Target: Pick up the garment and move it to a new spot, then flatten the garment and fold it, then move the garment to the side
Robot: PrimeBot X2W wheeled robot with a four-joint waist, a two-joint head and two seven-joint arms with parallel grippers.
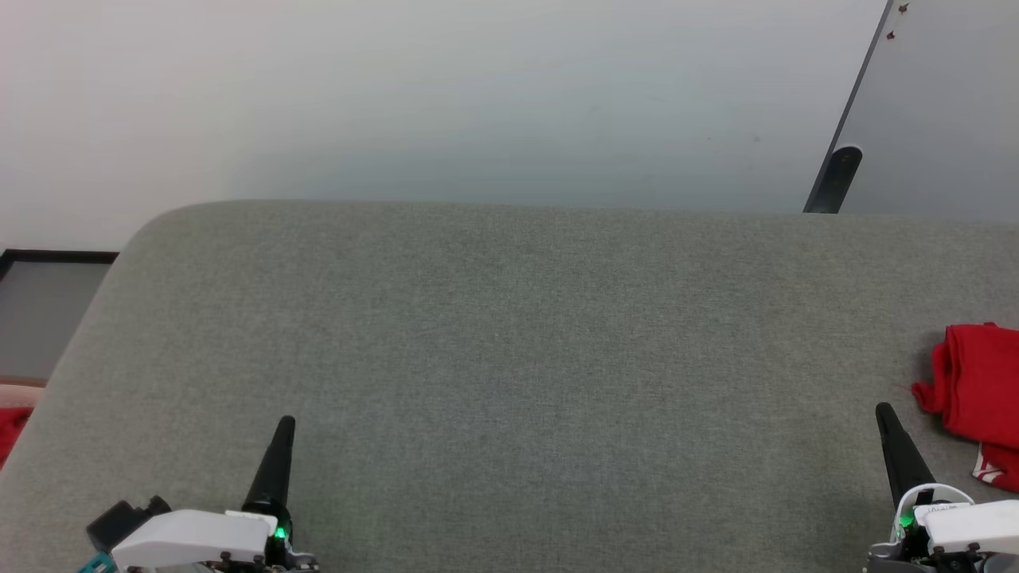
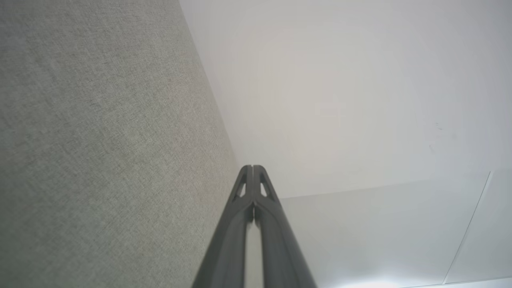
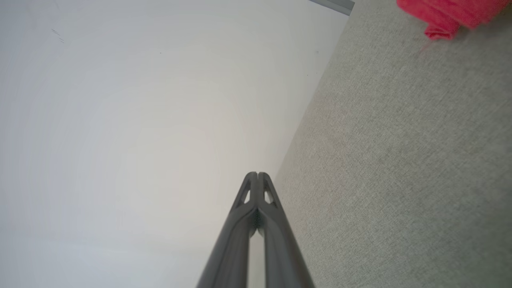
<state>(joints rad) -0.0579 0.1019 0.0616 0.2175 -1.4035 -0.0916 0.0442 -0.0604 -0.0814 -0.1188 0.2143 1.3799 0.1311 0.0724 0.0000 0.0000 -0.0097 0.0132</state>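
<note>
A: Status on the end effectors?
B: Both closed and empty. The left end effector [image 1: 285,422] has its fingers pressed together, low at the near left of the grey fabric surface [image 1: 509,342], pointing away from the robot. The left wrist view shows the tips meeting, no gap.
A: And the other?
B: Same for the right end effector [image 1: 882,410]: tips touching, nothing between them, near right of the surface.
A: Where's the garment [image 1: 975,390]?
B: On the surface at far right, cut off by the head view's edge. It's a folded red bundle with a bit of white-and-red striped trim at its near end. It sits just right of the right end effector, not touching it, and well apart from the left one.
A: Flattened?
B: No, folded up. Can't tell more; part of it is out of frame.
A: Surroundings?
B: Pale wall [image 1: 478,95] behind, grey panel [image 1: 931,95] at upper right. There's a red patch [image 1: 12,430] off the surface's left edge; can't tell what it is.
</note>
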